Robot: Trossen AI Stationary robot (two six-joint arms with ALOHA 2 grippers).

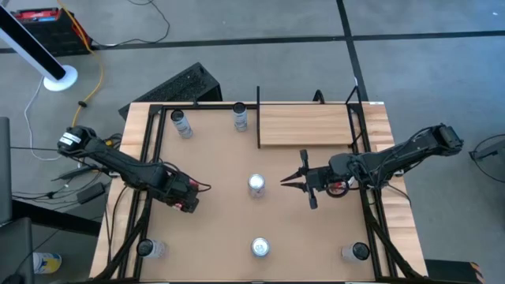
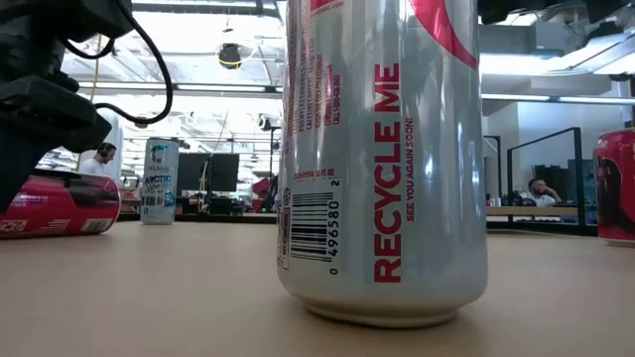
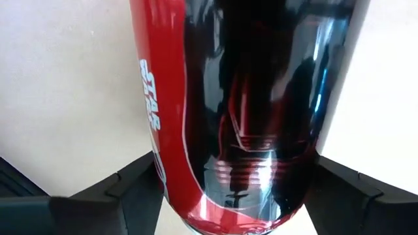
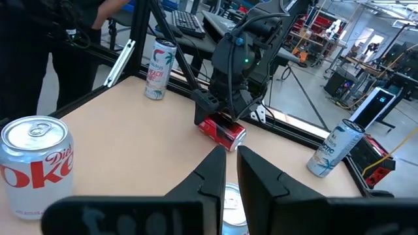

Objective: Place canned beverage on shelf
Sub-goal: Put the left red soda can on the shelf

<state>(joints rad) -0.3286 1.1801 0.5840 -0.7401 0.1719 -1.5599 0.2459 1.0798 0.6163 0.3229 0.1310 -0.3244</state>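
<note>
Tabletop: we found the brown table (image 1: 221,229) ringed by several upright cans, with the shelf (image 1: 304,126) at the far right.
Task can: we judged the red can (image 3: 228,111) the one in hand; it lay on its side at the left.
Left gripper (image 1: 188,197): its jaws straddled the red can lengthwise, not yet clamped.
Right gripper (image 1: 290,181): nearly shut, empty, beside the centre can (image 1: 256,185).
Key relation: the shelf lay far-right of the left arm.

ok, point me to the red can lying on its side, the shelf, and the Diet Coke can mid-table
red can (image 3: 196,98): left wrist view, on its red side wall next to the lettering.
shelf (image 1: 304,125): high view, on the bare wood-grain board.
Diet Coke can (image 1: 256,184): high view, on its silver top.
</note>
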